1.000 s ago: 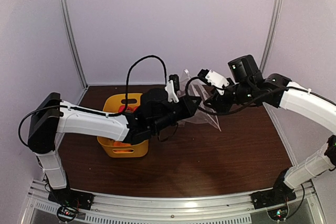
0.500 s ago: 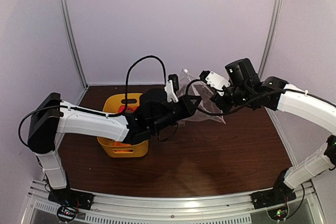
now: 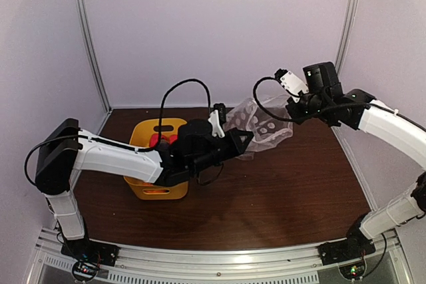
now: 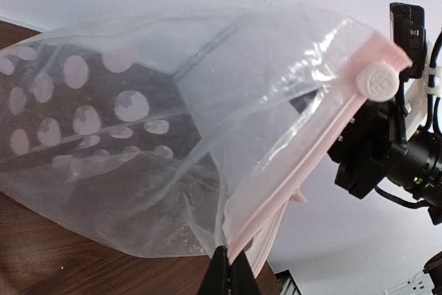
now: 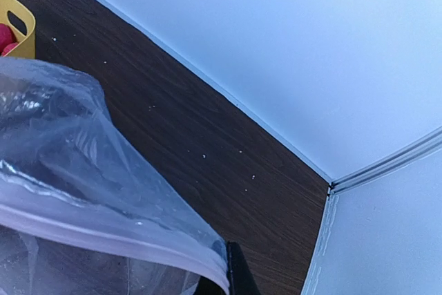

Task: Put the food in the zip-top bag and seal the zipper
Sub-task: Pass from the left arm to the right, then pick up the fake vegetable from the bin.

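Right arm has swung back and up to the right since a second ago, stretching the zip-top bag [image 3: 261,124] wide between both arms, to the right of the yellow basket [image 3: 142,187]. Left gripper [image 4: 228,276] is clamped on one end of the pinkish zipper [image 4: 297,170]. Right gripper [image 5: 231,278] looks pinched on the far rim, its tips cut off. Food [image 3: 160,140] sits in the basket, none bagged. Step: opening the mouth. Next likely needs one arm freed to fetch food with the mouth kept open. Most food is hidden behind the left arm.
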`<state>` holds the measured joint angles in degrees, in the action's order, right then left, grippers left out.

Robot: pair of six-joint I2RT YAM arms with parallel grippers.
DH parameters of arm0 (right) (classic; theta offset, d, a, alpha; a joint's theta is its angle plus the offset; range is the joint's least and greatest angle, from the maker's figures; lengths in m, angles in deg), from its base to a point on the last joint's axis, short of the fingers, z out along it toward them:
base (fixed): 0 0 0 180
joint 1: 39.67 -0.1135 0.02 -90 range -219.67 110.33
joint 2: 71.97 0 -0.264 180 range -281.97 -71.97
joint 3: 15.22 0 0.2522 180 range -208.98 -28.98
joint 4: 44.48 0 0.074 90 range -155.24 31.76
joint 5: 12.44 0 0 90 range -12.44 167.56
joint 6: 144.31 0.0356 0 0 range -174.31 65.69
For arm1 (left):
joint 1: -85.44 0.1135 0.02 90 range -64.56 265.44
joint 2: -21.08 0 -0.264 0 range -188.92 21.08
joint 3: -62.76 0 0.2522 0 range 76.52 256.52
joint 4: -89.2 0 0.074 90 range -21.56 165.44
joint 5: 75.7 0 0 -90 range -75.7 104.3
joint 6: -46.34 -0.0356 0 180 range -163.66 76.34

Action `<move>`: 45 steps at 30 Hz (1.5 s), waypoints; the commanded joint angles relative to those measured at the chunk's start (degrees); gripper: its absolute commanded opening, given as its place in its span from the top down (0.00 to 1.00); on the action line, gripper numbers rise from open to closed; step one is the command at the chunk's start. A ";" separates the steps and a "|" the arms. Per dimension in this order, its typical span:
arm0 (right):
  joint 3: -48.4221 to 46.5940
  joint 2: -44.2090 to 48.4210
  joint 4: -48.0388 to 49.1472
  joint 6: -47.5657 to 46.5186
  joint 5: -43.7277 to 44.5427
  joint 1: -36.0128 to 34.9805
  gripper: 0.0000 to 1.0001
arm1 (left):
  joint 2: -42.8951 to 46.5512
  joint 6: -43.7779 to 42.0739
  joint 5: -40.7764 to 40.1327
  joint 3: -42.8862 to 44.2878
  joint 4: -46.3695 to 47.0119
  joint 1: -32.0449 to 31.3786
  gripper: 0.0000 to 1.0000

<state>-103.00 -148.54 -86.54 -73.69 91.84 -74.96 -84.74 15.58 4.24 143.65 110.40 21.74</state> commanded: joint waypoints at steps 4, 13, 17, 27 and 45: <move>-0.68 2.15 -0.19 -0.17 -0.59 1.30 1.00 | 1.13 -2.05 4.18 0.86 -1.31 0.23 1.00; -3.93 1.76 -0.33 -2.67 1.78 6.80 1.00 | 7.48 -21.46 5.01 10.18 -25.22 1.84 0.39; -7.27 -0.92 -0.68 -4.45 4.09 9.56 1.00 | 12.80 -26.62 0.87 10.50 -40.29 5.03 0.22; 2.10 -1.09 0.17 -0.76 -6.23 9.56 1.00 | 21.57 -31.06 -1.74 8.35 -71.88 17.54 0.23; 17.10 0.11 10.05 2.07 -35.34 8.57 1.00 | 8.03 -23.83 0.12 9.77 -82.42 26.33 0.13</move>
<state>-87.83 -149.20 -78.93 -72.48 61.44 -66.33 -72.88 -10.36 2.55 152.15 27.78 47.53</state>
